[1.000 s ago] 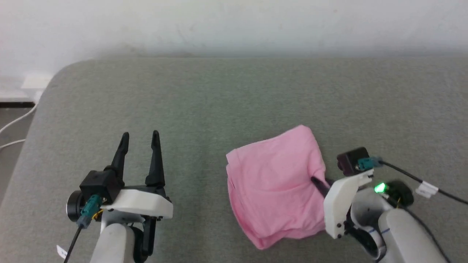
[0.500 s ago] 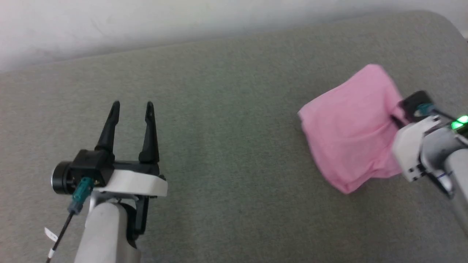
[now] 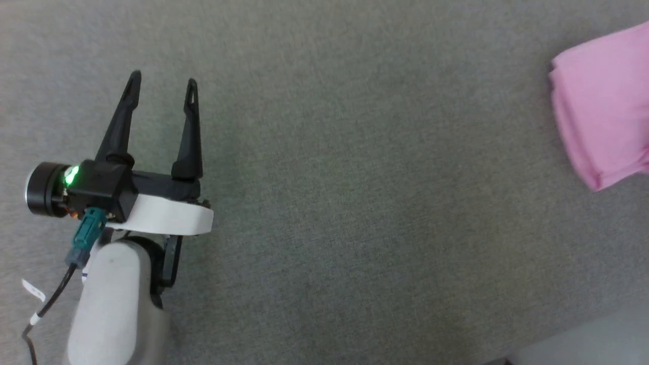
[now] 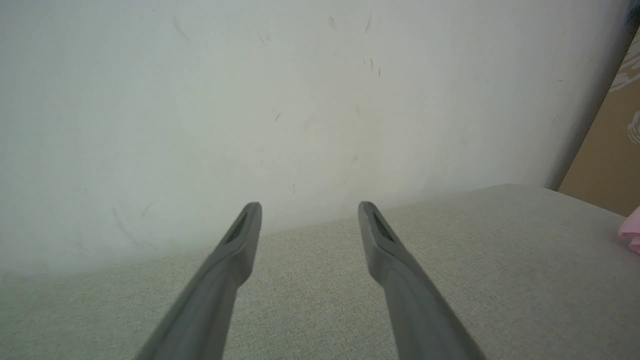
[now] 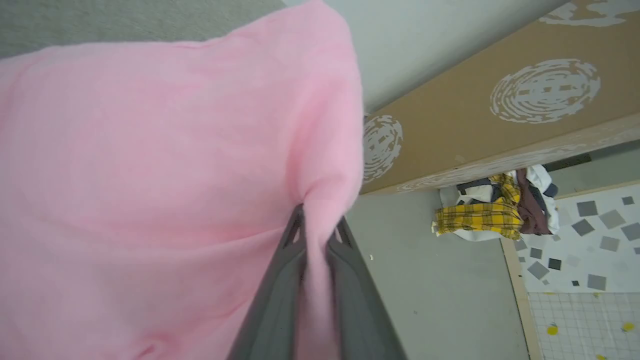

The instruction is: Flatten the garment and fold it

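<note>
Head view, surface (image 3: 355,228): grey-green woven cloth, lying under the left claw (image 3: 162,79) and running on far to its right.
Wall (image 4: 250,100): pale and scuffed, straight ahead of the left claw, past the surface's far edge.
Garment (image 3: 603,101): light pink, bunched in soft folds, well apart from the left claw on its right side.
Left claw (image 4: 309,205): fingers spread wide with nothing between them, over bare cloth.
Right claw (image 5: 320,220): narrow, its two fingers pinching a fold of the garment (image 5: 150,175).

head camera looks down; all three views share the garment (image 3: 603,101).
</note>
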{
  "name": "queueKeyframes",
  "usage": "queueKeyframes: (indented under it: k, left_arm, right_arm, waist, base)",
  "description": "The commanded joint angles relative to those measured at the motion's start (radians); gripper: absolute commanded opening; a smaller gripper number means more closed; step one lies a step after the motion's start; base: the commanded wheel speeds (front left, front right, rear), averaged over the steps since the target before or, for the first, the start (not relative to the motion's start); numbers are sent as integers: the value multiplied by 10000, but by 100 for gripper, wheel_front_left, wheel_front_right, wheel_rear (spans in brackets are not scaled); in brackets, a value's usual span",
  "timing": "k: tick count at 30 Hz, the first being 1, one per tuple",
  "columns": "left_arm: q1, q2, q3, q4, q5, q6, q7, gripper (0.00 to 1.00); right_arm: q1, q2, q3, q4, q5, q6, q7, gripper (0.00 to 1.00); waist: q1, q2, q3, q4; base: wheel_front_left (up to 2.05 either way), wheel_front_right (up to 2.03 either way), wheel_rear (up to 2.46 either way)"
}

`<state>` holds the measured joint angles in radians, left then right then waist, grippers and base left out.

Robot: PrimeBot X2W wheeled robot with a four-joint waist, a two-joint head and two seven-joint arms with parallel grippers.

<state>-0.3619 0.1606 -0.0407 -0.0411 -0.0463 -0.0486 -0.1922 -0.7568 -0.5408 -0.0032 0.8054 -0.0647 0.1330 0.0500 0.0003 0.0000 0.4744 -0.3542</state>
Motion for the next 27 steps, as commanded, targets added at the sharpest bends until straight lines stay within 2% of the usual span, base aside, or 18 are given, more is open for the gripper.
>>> queueKeyframes:
  k: [1,3,8,9,10,11,15,18,22,27]
  left_arm:
    - [-139,61,-30,-88,96,-31,37,100]
    - [-159,90,-73,-198,115,-29,94,100]
    - [-167,132,-120,-263,108,9,129,100]
    - [-168,114,-134,-224,91,22,97,100]
    - [-161,82,-144,-170,63,40,49,100]
    - [-145,39,-164,-101,30,55,-14,100]
    - [-1,-185,-214,306,-182,107,-293,100]
    - [190,-352,-201,699,-392,149,-483,100]
    - [565,-587,-199,1224,-698,207,-630,100]
    - [1108,-788,-51,1600,-1129,258,-686,100]
  right_arm:
    - [-236,-38,-241,113,-226,-23,-147,0]
    - [-412,-76,-778,345,-830,-23,-360,0]
    - [-666,325,-2232,850,-1646,-23,-483,0]
    - [-654,377,-2464,908,-1837,-23,-498,7]
    - [-631,421,-2710,931,-2019,-23,-529,44]
    - [-598,469,-3008,948,-2160,-23,-536,100]
    - [-379,685,-3883,656,-2549,-23,-1057,100]
    - [-113,909,-4087,315,-2509,-23,-1600,100]
    - [442,1201,-3831,-317,-1921,-23,-2289,100]
    - [1407,1712,-3105,-1748,-817,-23,-2411,100]
  waist:
    - [-3,0,897,-169]
    - [-3,0,1044,-58]
    - [-3,0,1186,126]
    - [-3,0,1147,178]
    - [-3,0,1083,225]
    - [-3,0,988,279]
    - [-3,0,371,545]
    - [-3,0,-328,798]
    - [-3,0,-1416,1244]
    - [-3,0,-2566,1695]
  base:
    - [0,0,0]
    - [0,0,0]
    - [0,0,0]
    - [0,0,0]
    - [0,0,0]
    - [0,0,0]
    - [0,0,0]
    - [0,0,0]
    - [0,0,0]
    - [0,0,0]
